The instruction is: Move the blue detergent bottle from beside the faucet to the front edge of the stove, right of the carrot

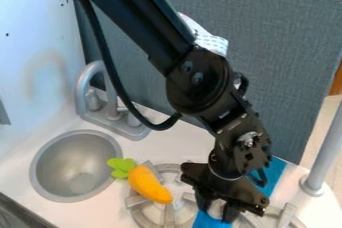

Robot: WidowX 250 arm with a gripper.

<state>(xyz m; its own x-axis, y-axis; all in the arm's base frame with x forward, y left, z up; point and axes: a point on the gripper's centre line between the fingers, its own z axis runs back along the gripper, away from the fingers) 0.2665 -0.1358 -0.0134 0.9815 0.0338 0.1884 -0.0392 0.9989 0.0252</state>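
The gripper (216, 213) hangs low over the stove at the bottom of the camera view, its fingers apart, one on each side of a gap. Something pale grey shows in the gap; I cannot tell what it is. Just below lies a blue cloth or strip (211, 221), and more blue (272, 173) shows behind the gripper at its right. To the gripper's left, an orange toy carrot (149, 185) with a bright green top rests across the edge of the left burner (137, 201), its green end pointing toward the sink.
A round grey sink basin (75, 166) is at the left, with a grey faucet (85, 84) behind it. Part of another burner (287, 215) lies right of the gripper. A grey upright post (322, 157) stands on the right, and a grey-green panel (284, 52) rises behind the counter.
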